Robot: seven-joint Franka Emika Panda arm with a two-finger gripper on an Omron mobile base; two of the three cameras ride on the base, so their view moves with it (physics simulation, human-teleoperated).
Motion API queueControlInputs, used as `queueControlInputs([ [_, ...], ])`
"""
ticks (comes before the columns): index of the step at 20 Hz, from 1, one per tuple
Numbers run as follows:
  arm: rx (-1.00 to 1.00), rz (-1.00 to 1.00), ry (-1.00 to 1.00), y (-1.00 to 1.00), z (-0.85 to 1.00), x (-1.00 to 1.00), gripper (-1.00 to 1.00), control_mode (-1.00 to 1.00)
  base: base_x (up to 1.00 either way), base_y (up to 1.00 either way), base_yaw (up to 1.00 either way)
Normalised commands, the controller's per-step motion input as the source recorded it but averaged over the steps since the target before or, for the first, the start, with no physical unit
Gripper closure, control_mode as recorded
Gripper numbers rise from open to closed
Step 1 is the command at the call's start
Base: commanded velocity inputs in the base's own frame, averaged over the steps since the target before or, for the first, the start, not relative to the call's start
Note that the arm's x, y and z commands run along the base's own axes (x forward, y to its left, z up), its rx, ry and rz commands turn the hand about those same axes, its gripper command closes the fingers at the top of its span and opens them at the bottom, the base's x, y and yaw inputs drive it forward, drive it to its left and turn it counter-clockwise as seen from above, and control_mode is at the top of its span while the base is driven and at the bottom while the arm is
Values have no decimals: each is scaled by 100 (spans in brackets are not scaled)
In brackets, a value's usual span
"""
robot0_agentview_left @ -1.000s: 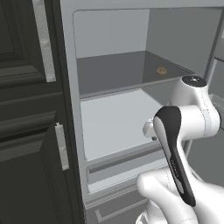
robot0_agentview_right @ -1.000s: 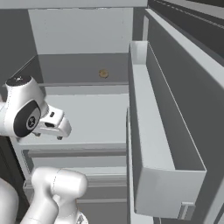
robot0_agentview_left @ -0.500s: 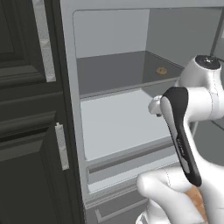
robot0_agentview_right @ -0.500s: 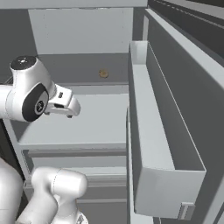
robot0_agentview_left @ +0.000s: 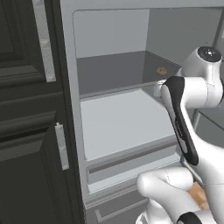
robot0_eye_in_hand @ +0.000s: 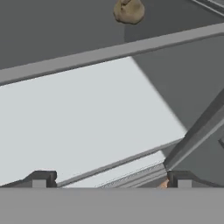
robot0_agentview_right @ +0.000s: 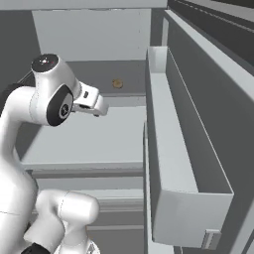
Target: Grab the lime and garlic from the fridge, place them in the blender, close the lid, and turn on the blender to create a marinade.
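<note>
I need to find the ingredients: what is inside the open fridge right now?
Inside the fridge, a small brown lumpy item sits near the front of the upper shelf. The lower shelf looks bare. The arm covers part of the right side, and the drawer hides its contents.

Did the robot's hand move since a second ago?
Yes. In the right base view the end effector has risen and gone deeper into the fridge, toward the upper shelf.

We are looking into a light grey fridge (robot0_agentview_left: 70, 109) whose pale inner walls and flat shelves (robot0_agentview_left: 122, 127) are showing smooth and matt, like moulded plastic. The dark panelled cabinet (robot0_agentview_left: 26, 131) is looking like painted wood, its silver handles (robot0_agentview_left: 61, 145) like brushed metal. The small tan lump (robot0_eye_in_hand: 128, 10) is appearing rough and dull.
</note>
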Motion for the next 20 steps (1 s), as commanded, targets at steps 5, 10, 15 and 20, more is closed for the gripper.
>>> queueControlInputs([
  [5, 0, -13, -1, -12, 13, 77, -100, -100, 0, 0, 0],
  [10, 0, -16, 0, -4, 26, 72, -100, -100, 0, 0, 0],
  [15, 0, -10, 0, -6, 26, 64, -100, -100, 0, 0, 0],
  [20, 0, -3, 0, -4, 8, 50, -100, -100, 0, 0, 0],
])
